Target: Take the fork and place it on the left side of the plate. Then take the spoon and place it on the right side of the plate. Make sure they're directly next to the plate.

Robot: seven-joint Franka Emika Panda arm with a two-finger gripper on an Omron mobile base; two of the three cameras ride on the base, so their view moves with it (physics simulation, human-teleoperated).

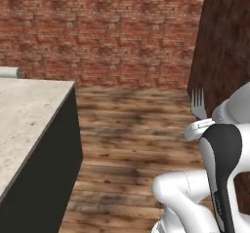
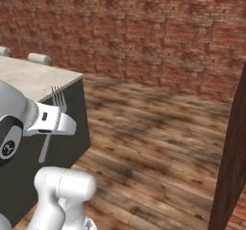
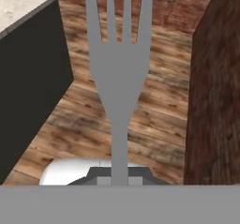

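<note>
Pinching the fork (image 3: 119, 78) by its handle, the hand (image 3: 119, 180) is nearly closed, tines pointing up.

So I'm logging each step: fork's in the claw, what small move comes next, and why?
Probably carry the fork toward the counter. The claw is shut on its handle, tines up, over bare wood floor, and no plate is in sight yet.

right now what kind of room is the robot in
Probably a kitchen, though little of it shows: a stone-look counter on a dark cabinet base, a red brick wall and a wood plank floor. The gripper holds a fork.
</note>
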